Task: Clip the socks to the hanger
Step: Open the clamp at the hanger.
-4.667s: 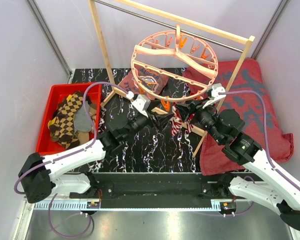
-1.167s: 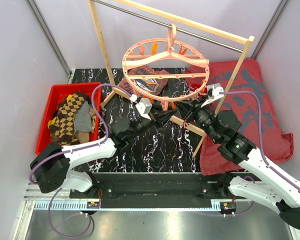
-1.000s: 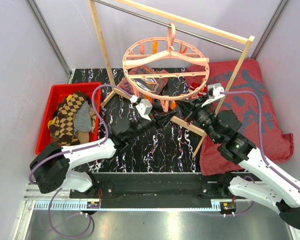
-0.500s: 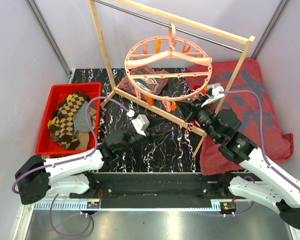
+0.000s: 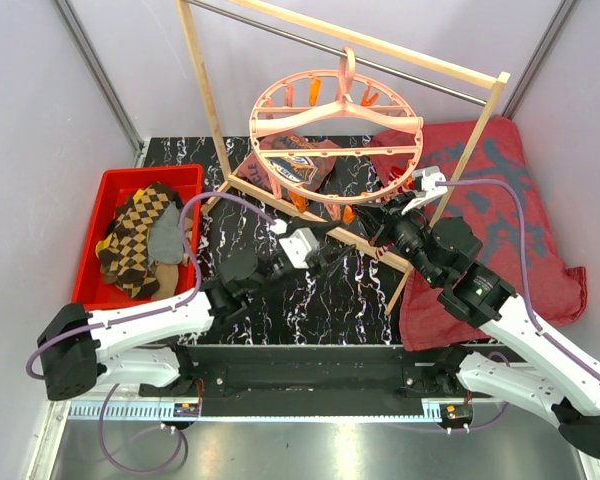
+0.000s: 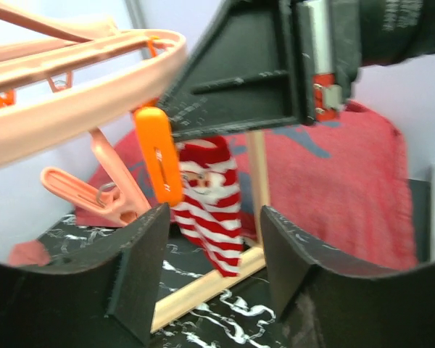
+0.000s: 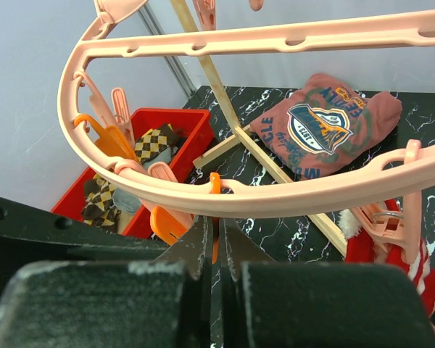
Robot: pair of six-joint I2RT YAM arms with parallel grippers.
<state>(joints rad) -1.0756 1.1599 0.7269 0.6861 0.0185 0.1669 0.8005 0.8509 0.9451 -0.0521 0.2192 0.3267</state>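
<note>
At the glossy plastic ring hanger's [image 7: 275, 196] five o'clock, a striped knit sock [image 6: 210, 210] dangles; right gripper [image 7: 214, 235] pinched together, left gripper [image 6: 214, 228] gaping.

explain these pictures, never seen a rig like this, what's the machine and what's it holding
Two robot arms are bolted to a black marbled table, each ending in a two-finger gripper. The wide picture looks down from above; the other two come from wrist cameras. A round pink hanger with clips hangs from a wooden rack. The right gripper is pinched shut on an orange clip at its rim. The left gripper is open and empty, facing a red-white striped sock hanging near that clip. A red bin holds argyle socks and a grey sock; a dark-red cloth lies on the right.
</note>
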